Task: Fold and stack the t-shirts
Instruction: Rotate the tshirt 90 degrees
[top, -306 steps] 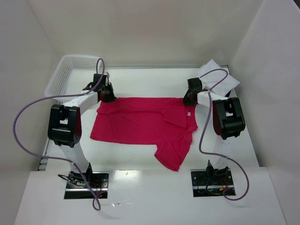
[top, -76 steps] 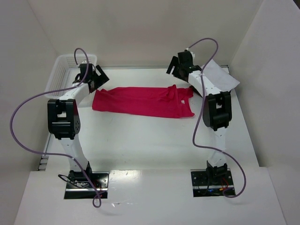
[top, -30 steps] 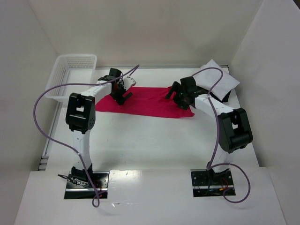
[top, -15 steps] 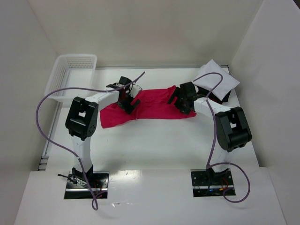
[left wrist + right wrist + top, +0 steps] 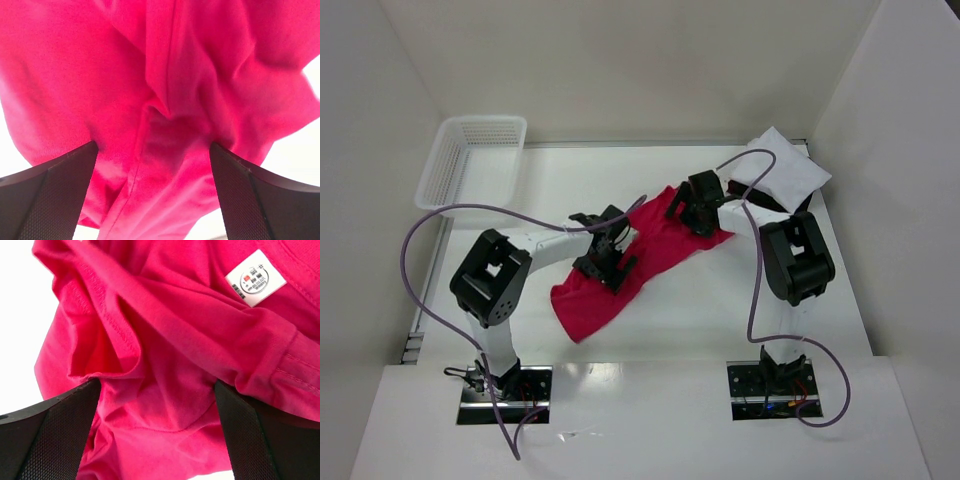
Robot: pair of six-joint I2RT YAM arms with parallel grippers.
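Note:
The crimson red t-shirt [image 5: 650, 255] lies bunched in a diagonal band, from the back right of the table down to the front left. My left gripper [image 5: 609, 262] presses down on its middle. In the left wrist view the left gripper [image 5: 154, 150] is open, its fingers wide apart with wrinkled red cloth [image 5: 150, 75] between them. My right gripper [image 5: 692, 212] sits on the shirt's upper end. It is open too [image 5: 157, 385], straddling folds near the collar tag [image 5: 255, 277]. A folded white t-shirt [image 5: 788, 168] lies at the back right on a dark one [image 5: 772, 203].
A white mesh basket [image 5: 470, 165] stands at the back left corner. White walls close in the table on the left, back and right. Purple cables loop from both arms over the table.
The red shirt has swung from lying straight across the back to a diagonal, its left end pulled toward the front. My left gripper moved nearer and rightward; the right shifted a little back.

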